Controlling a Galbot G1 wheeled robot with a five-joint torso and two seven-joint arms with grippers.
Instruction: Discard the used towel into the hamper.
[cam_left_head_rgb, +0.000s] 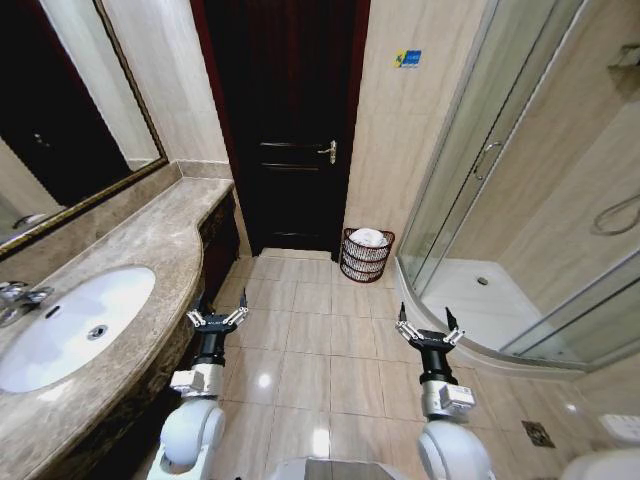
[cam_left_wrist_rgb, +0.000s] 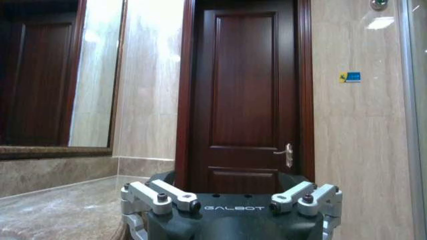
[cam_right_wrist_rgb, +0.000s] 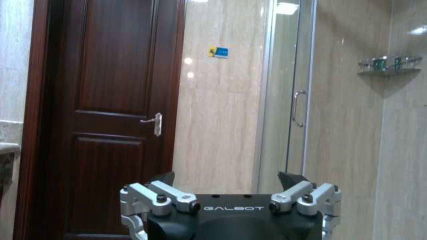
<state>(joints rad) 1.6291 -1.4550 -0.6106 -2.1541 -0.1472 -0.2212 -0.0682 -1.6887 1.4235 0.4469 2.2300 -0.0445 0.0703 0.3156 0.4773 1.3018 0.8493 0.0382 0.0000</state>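
Observation:
The hamper (cam_left_head_rgb: 366, 262), a small round dark reddish-brown open-weave basket, stands on the floor by the wall, between the door and the shower. A white towel (cam_left_head_rgb: 368, 237) lies bunched in its top. My left gripper (cam_left_head_rgb: 217, 314) is held low beside the vanity front, open, with nothing between its fingers. My right gripper (cam_left_head_rgb: 428, 322) hovers over the floor tiles near the shower's curved sill, open and holding nothing. Both are well short of the hamper and point toward the door wall.
A marble vanity counter (cam_left_head_rgb: 150, 245) with a white sink (cam_left_head_rgb: 75, 325) runs along the left under a mirror. A dark wooden door (cam_left_head_rgb: 290, 120) is shut straight ahead. A glass shower enclosure (cam_left_head_rgb: 500, 180) curves in on the right. Tiled floor (cam_left_head_rgb: 320, 330) leads to the hamper.

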